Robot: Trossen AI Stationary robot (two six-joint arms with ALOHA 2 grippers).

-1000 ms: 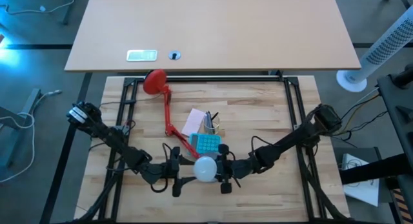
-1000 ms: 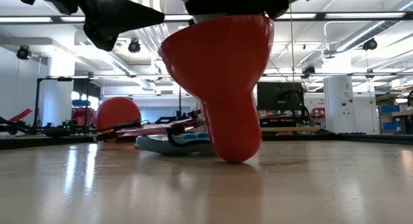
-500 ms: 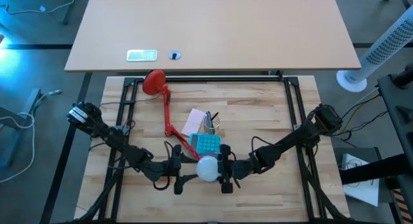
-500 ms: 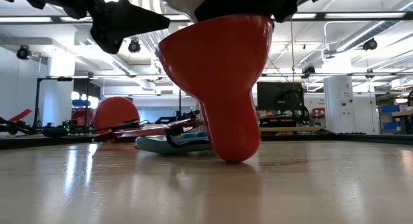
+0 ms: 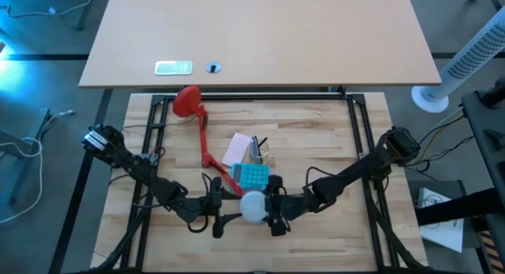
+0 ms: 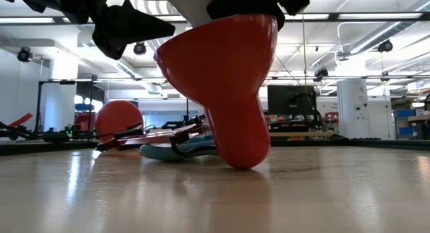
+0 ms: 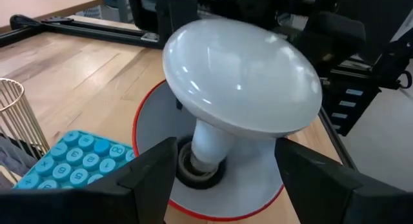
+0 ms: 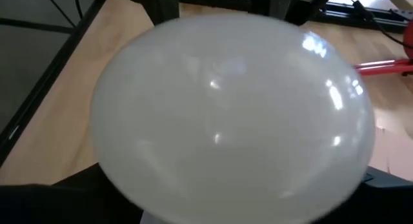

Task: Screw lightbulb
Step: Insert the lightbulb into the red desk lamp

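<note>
The white lightbulb (image 5: 252,207) stands neck-down in the socket (image 7: 193,170) of a red lamp shade (image 6: 228,78) near the table's front middle. The shade's narrow end rests on the table and its open end faces up. My left gripper (image 5: 219,217) is at the shade's left, open and not holding it. From the right, my right gripper (image 5: 274,215) is shut on the bulb's domed head (image 8: 232,114), which fills the right wrist view. The shade belongs to a lamp whose red arm (image 5: 207,144) and round base (image 5: 188,100) lie on the table. My left gripper holds nothing, its open fingers above the lamp shade's open end. It comes about level from the table's left. The shade stands a little tilted, its narrow end on the table. My right gripper has the bulb's wide domed head between its two fingers, at the head's edge (image 8: 110,172). It reaches in from the table's right. The dome hides the fingertips. The bulb's neck (image 7: 210,143) sits in the socket, tilted.
A teal keypad (image 5: 252,176), a pink sheet (image 5: 238,148) and a wire pen holder (image 5: 259,152) lie just behind the shade. A black frame (image 5: 355,132) runs around the wooden table. A second, bare desk (image 5: 260,37) stands beyond the far edge.
The shade has tipped a little toward the table's left with the bulb in it, while its narrow end stays on the table. The lamp's base has slid slightly left. My right gripper keeps its hold.
</note>
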